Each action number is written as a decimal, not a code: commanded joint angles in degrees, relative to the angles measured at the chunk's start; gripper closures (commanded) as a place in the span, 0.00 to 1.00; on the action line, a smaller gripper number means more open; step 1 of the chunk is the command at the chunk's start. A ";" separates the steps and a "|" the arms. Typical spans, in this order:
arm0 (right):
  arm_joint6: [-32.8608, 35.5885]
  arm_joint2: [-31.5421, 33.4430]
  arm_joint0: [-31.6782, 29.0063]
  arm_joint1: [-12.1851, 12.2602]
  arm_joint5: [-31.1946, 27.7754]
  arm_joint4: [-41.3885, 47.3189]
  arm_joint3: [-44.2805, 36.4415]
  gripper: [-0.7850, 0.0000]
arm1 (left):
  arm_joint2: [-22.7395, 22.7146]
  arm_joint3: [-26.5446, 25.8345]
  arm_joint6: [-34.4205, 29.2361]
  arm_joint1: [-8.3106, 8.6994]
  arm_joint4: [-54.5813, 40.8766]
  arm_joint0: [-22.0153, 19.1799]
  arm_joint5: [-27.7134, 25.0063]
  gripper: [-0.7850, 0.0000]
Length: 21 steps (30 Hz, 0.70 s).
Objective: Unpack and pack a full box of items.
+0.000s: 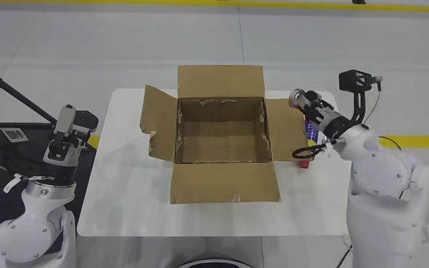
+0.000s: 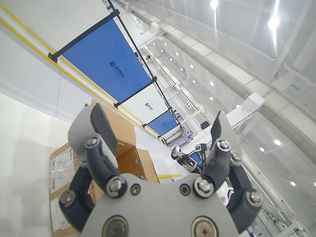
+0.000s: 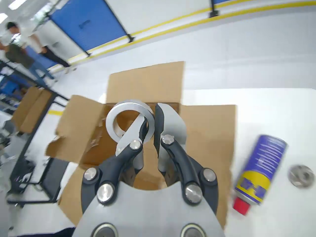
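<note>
right gripper (image 3: 150, 115) is nearly closed, pinching the rim of a silver metal ring (image 3: 130, 122) over the right flap of the open cardboard box (image 1: 221, 82). beside that flap lie a blue-and-yellow spray can (image 3: 260, 171), red cap, print blurred, and a metal disc (image 3: 300, 175). left gripper (image 2: 157, 114) gapes wide, holding nothing, past the table's (image 1: 134, 201) left edge. the box's white labels (image 2: 60, 171) are too small to read.

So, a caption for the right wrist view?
Right end effector grips a metal ring near the open cardboard box; spray can on table.
</note>
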 commanded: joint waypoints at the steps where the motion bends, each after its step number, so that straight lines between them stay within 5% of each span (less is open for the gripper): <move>1: 1.60 1.66 -1.85 0.38 2.56 -5.56 -0.33 1.00 | 0.00 0.00 0.00 0.00 0.00 0.00 0.00 0.00; 8: 9.44 4.49 -5.98 1.45 6.02 -17.21 4.97 1.00 | 0.00 0.00 0.00 0.00 0.00 0.00 0.00 0.00; 21: 18.51 3.56 -3.76 2.33 8.87 -31.16 20.15 1.00 | 0.00 0.00 0.00 0.00 0.00 0.00 0.00 0.00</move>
